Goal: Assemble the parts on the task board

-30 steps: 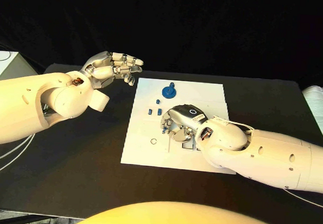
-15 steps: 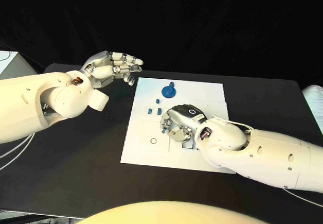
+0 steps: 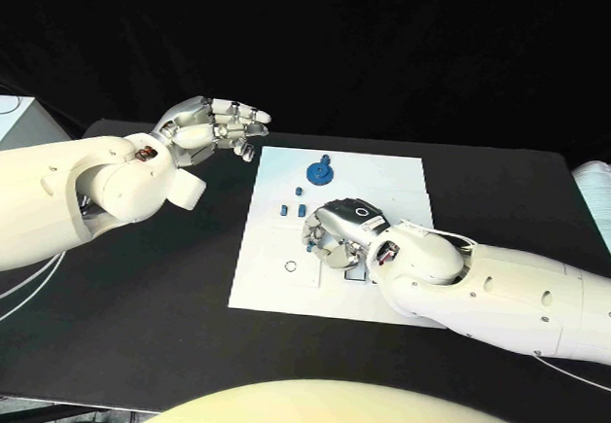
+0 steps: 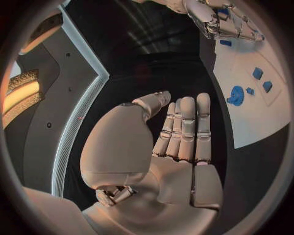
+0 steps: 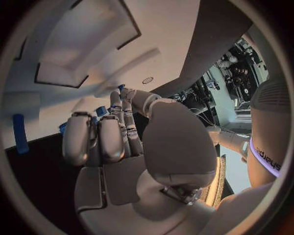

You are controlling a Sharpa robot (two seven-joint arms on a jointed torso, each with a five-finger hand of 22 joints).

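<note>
The white task board [image 3: 280,288] lies in the middle of the black table. At its far end sits a round blue part [image 3: 320,175], with a small blue part [image 3: 297,189] beside it and two more [image 3: 280,210] a little nearer. My right hand [image 3: 339,235] is above the board's middle with its fingers curled in. A small blue part [image 4: 222,11] shows among them, and bits of blue [image 5: 101,111] show between the fingertips. My left hand [image 3: 213,127] hangs raised off the board's far left corner, fingers [image 4: 186,127] apart and holding nothing.
A pale box with cables [image 3: 3,122] stands off the table's left edge. A white ribbed object [image 3: 608,208] lies at the right edge. Recesses and a small ring mark [image 3: 291,266] show on the board's near part.
The right arm has shifted very slightly over the board. The left hand has stayed where it was.
</note>
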